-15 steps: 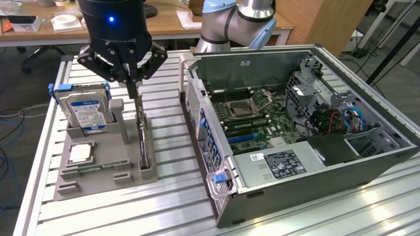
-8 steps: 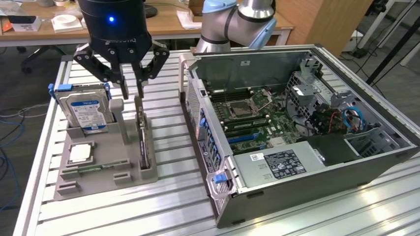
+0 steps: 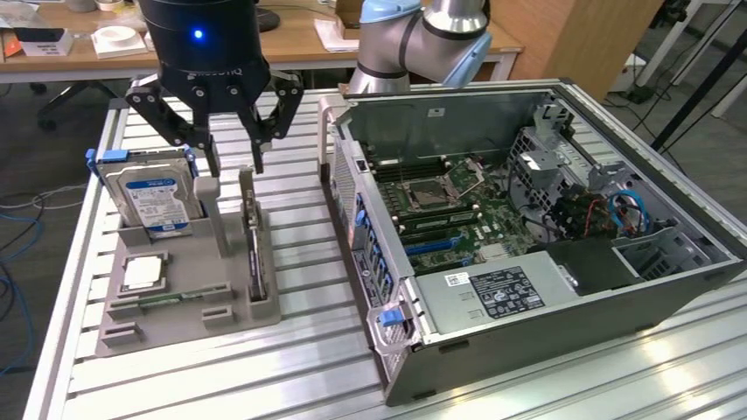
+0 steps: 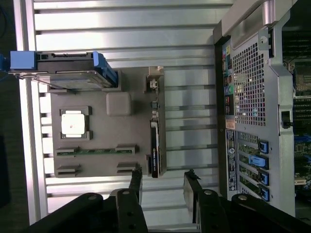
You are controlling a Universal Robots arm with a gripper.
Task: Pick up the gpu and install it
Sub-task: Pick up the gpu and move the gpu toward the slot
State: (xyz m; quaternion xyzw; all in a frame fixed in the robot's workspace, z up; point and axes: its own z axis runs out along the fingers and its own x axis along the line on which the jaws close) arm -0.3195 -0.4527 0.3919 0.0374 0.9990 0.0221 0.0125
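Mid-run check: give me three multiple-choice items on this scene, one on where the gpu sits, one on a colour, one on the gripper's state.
1. Where is the gpu?
A) seated in the computer case
B) standing on edge in the grey holder
C) held in the gripper

2. The hard drive has a label that is mostly:
A) blue
B) red
C) yellow

3. The gripper is:
A) shut on the gpu
B) shut, empty
C) open

Answers:
1 B, the card stands in a holder slot beside the computer case.
2 A, the blue label faces the exterior view.
3 C, its fingers stand apart above the card.
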